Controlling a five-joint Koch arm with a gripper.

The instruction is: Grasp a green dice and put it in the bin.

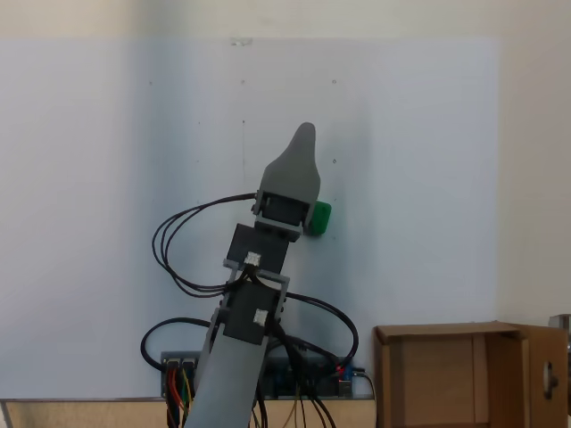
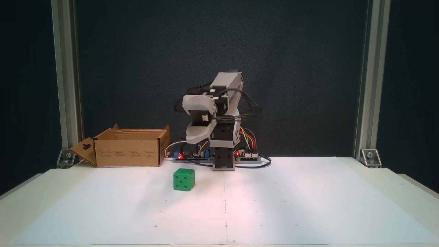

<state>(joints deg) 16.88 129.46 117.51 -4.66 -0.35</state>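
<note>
The green dice (image 2: 184, 179) rests on the white sheet in front of the arm's base, a little to its left; from above, the green dice (image 1: 319, 218) is partly covered by the arm's wrist. The grey gripper (image 1: 304, 138) hangs above the table and points away from the base, its jaws stacked so only one tip shows. From the front, the gripper (image 2: 196, 136) sits higher than the dice and apart from it, holding nothing that I can see. The bin (image 2: 128, 152), a brown cardboard box with open flaps, stands left of the base; seen from above, the bin (image 1: 446, 374) is at the lower right.
Cables loop around the arm (image 1: 178, 250), and circuit boards with red lights (image 2: 245, 155) lie beside the base. Metal frame posts (image 2: 67, 82) stand at both back corners. The white sheet (image 2: 308, 199) covers the table.
</note>
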